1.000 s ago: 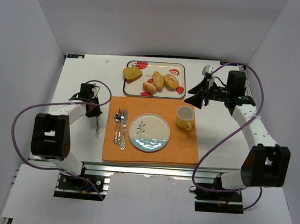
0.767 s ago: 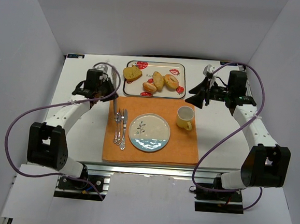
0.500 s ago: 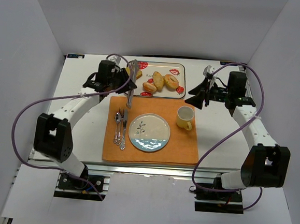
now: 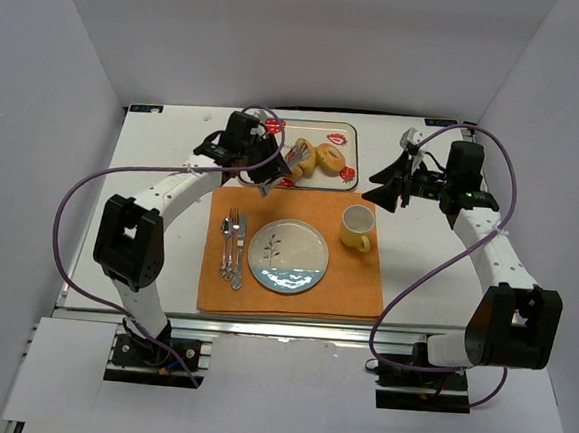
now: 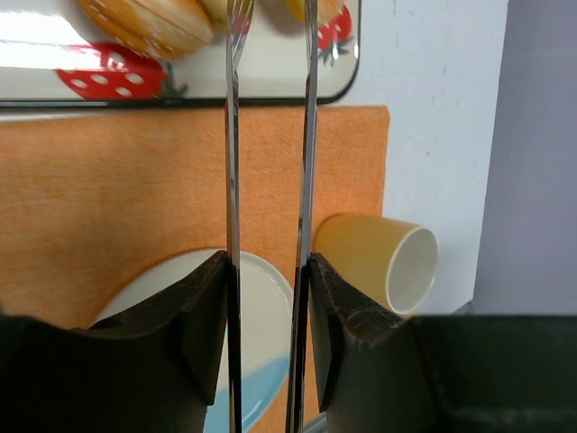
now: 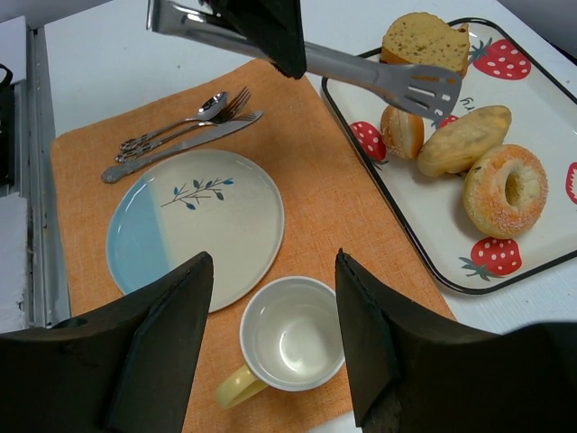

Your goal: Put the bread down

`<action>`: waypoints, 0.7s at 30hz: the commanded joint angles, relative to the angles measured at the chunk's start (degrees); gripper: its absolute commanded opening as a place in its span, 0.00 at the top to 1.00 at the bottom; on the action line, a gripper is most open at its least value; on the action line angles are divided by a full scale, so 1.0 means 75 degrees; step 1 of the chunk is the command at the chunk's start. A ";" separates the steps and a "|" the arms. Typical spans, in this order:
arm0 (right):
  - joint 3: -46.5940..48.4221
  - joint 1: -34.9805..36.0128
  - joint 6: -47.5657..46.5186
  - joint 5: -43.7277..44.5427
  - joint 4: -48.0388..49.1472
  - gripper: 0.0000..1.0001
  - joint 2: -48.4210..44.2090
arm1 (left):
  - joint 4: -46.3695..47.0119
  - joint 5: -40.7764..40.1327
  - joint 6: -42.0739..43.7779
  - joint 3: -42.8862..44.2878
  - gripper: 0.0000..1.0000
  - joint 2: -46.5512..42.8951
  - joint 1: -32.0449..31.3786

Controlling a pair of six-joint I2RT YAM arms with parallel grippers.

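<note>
The bread (image 4: 331,158) is a golden ring with a centre hole, lying on the strawberry tray (image 4: 306,131); it shows clearly in the right wrist view (image 6: 505,189). My left gripper (image 4: 269,173) is shut on metal tongs (image 4: 296,158), whose two arms run up between my fingers (image 5: 268,262). The tongs' slotted tips (image 6: 424,86) hover over the tray's left part, beside the rolls and short of the bread. My right gripper (image 4: 382,189) is open and empty, right of the tray, above the yellow cup (image 6: 293,343).
A toast slice (image 6: 424,38) and two oval rolls (image 6: 464,140) share the tray. On the orange placemat (image 4: 355,282) are a plate (image 4: 288,258), the yellow cup (image 4: 357,227), and a fork, spoon and knife (image 4: 232,247).
My left arm has swung from the table's left side up and right, carrying the tongs to the tray. The right arm has barely moved.
</note>
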 commanded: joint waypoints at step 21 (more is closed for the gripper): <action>-0.0086 -0.0119 -0.0038 -0.0333 0.0086 0.38 -0.0224 | 0.1239 0.0026 -0.1778 0.0517 0.46 0.1040 -0.0684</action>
